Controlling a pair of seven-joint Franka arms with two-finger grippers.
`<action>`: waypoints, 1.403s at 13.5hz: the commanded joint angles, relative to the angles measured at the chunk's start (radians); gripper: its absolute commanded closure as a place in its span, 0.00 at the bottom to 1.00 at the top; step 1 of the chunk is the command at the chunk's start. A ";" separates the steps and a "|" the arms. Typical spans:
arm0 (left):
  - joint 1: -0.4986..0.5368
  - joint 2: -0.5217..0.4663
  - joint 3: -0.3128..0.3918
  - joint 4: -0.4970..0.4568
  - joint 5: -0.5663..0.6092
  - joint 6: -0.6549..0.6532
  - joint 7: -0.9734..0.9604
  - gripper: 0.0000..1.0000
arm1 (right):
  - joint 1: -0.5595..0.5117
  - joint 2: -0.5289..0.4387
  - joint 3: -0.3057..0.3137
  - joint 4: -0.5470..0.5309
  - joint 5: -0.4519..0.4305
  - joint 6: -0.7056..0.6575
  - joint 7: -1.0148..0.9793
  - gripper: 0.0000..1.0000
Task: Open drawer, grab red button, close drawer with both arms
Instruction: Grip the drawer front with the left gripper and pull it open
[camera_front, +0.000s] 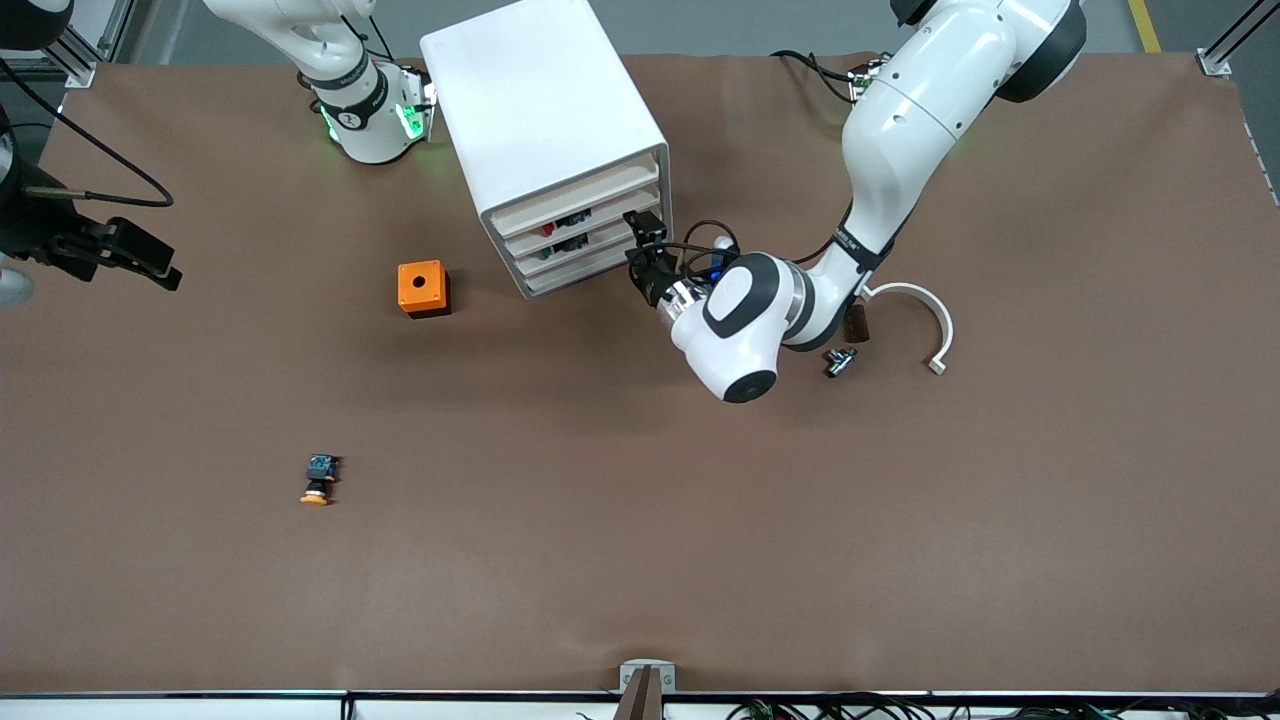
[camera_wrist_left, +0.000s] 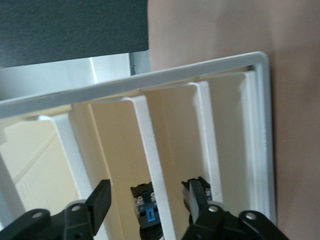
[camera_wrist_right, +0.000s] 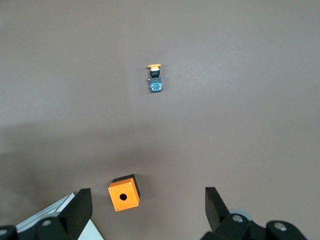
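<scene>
While my right gripper (camera_front: 135, 258) waits, fingers spread, over the table (camera_front: 640, 560) at the right arm's end, the drawer (camera_front: 600, 215) sits shut in the white cabinet (camera_front: 530, 90) mid-table. Its wide front lies crosswise, facing the front camera and angled toward the left arm's end. My left gripper (camera_front: 645, 250), spread at that front, should hook the lip squarely and pull straight along the slide.
</scene>
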 joint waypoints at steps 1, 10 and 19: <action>-0.014 0.035 0.003 0.018 -0.047 -0.020 -0.045 0.32 | -0.013 -0.008 0.016 -0.006 -0.004 -0.001 0.017 0.00; -0.061 0.086 0.005 0.018 -0.121 -0.020 -0.123 0.84 | 0.052 0.029 0.020 -0.003 0.002 0.002 0.219 0.00; 0.029 0.088 0.099 0.095 -0.109 -0.016 -0.016 0.92 | 0.203 0.096 0.020 -0.003 0.092 0.027 0.602 0.00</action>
